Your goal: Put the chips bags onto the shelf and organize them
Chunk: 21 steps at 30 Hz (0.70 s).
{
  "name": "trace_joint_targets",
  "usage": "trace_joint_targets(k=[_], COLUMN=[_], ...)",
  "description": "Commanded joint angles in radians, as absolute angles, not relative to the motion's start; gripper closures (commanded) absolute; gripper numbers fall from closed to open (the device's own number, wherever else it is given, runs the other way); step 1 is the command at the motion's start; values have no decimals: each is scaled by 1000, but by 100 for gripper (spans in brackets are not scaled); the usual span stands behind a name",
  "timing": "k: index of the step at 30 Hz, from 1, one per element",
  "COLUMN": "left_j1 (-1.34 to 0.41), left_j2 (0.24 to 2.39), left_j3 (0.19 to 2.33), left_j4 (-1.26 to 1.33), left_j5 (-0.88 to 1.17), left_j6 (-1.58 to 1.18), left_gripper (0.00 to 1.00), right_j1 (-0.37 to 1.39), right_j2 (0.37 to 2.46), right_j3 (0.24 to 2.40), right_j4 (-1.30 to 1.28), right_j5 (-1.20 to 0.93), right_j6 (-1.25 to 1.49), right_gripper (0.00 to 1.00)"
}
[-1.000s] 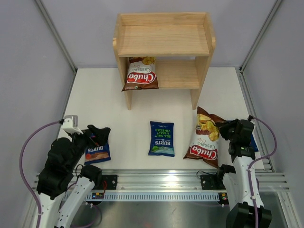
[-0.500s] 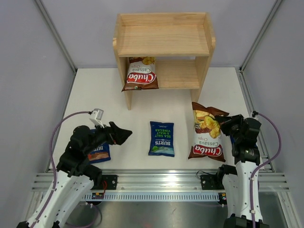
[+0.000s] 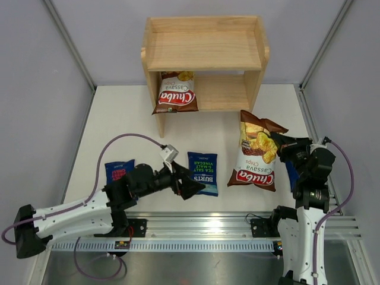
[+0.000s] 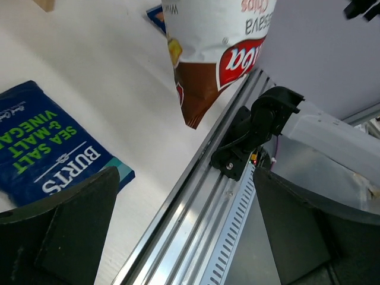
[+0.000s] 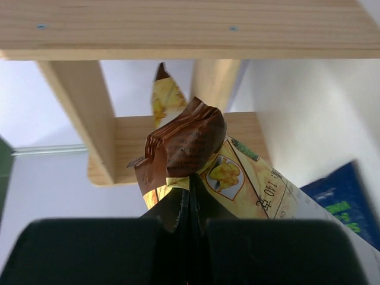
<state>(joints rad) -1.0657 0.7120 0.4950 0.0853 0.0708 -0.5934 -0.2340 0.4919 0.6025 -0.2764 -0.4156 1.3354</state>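
Note:
One brown-and-white Chuba chips bag [image 3: 176, 92] lies in the lower tier of the wooden shelf [image 3: 205, 50]. My right gripper [image 3: 276, 144] is shut on the top edge of a second Chuba bag [image 3: 254, 159], which hangs lifted in front of the shelf's right side. The right wrist view shows that gripper [image 5: 191, 196] pinching the crumpled brown seal of the bag [image 5: 190, 139], with the shelf [image 5: 178, 27] ahead. My left gripper [image 3: 195, 186] hovers open beside the middle blue Burts bag [image 3: 203, 172]. Nothing sits between its fingers [image 4: 59, 237]. That Burts bag [image 4: 47, 142] lies flat on the table.
Another Burts bag [image 3: 119, 171] lies at the near left. A third blue bag [image 3: 291, 175] is partly hidden behind the right arm. The aluminium rail [image 4: 196, 196] with the right arm's base [image 4: 261, 124] runs along the near edge. Grey walls stand on both sides.
My left arm has swung from the left Burts bag across to the middle one, staying open. The right gripper has raised the Chuba bag off the table and carried it toward the shelf.

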Motion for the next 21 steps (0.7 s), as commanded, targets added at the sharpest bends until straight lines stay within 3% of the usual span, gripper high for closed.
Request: trace_joint_targets(k=[1,9,21], left_j1=[-1155,-1238,-1259], left_j2=[879,1182,1310], left_j3=[612,741,749], left_j4=[277,507,808], left_j5=[-118,-135,-8], left_j6=[-493,-417,-391], left_gripper=[1,1,1], right_j1=[-238,-238,-238], right_j2=[479,437,371], right_j3=[667,660,678], right_j4=[-119,-38,34], right_j5=[-483,-522,-554], right_j6=[1517,1712,1887], right_gripper=[100,100,100])
